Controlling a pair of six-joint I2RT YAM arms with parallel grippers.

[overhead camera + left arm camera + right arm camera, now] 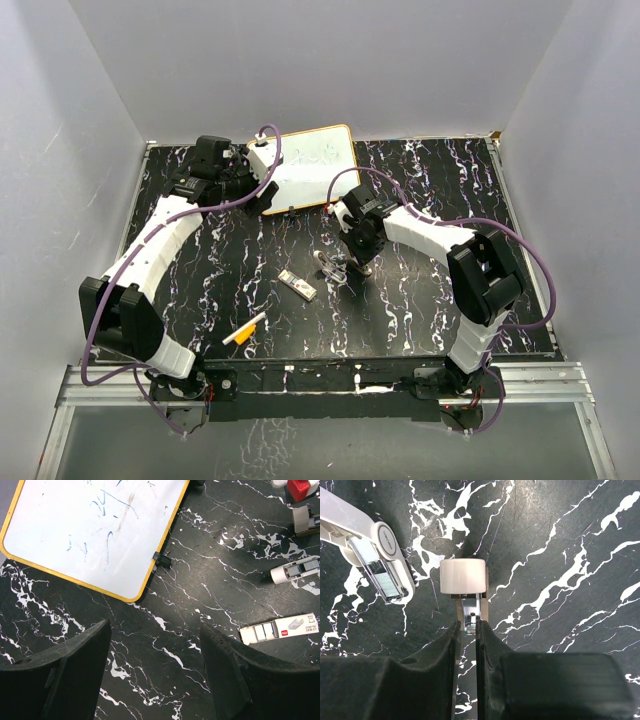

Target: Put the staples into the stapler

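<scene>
The staples (298, 285) lie flat just left of centre: a light, stiff pack, probably brittle inside, best pinched across its long edges. The left claw (155, 630) hangs spread and empty; the right claw (468, 626) pinches a metal tab (470, 614) beside the open stapler (380, 555).

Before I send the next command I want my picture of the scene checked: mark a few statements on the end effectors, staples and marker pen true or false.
1. The left end effector is open and empty. True.
2. The right end effector hangs open above the stapler. False: it is shut on a thin metal part of the stapler.
3. The staples lie on the table, held by neither end effector. True.
4. The marker pen lies on the whiteboard. False: it lies on the table near the arm bases, apart from the whiteboard.
</scene>
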